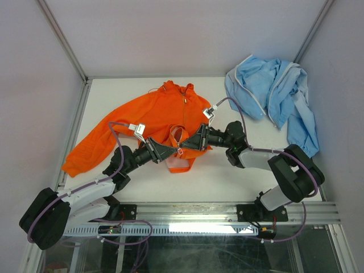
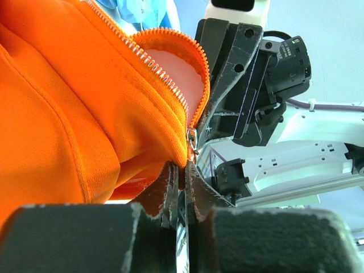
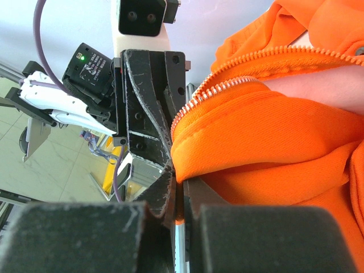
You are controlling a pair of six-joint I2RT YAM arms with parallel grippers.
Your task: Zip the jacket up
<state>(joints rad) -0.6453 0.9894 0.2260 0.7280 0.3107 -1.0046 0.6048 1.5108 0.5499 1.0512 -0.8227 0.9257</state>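
Observation:
The orange jacket (image 1: 131, 122) lies spread on the white table (image 1: 227, 176), collar toward the back, one sleeve trailing to the left. Its lower front is bunched up where both grippers meet. My left gripper (image 1: 172, 149) is shut on the jacket's bottom edge (image 2: 183, 169), just under the metal zipper slider (image 2: 192, 138). The zipper teeth (image 2: 153, 65) run up and away from it, still parted, with pale lining (image 2: 170, 60) showing. My right gripper (image 1: 186, 147) faces it, shut on the jacket's hem (image 3: 183, 187) beside the zipper (image 3: 227, 85).
A light blue garment (image 1: 273, 94) with white trim is heaped at the back right corner. Grey walls close in both sides. An aluminium rail (image 1: 227, 213) carrying the arm bases runs along the near edge.

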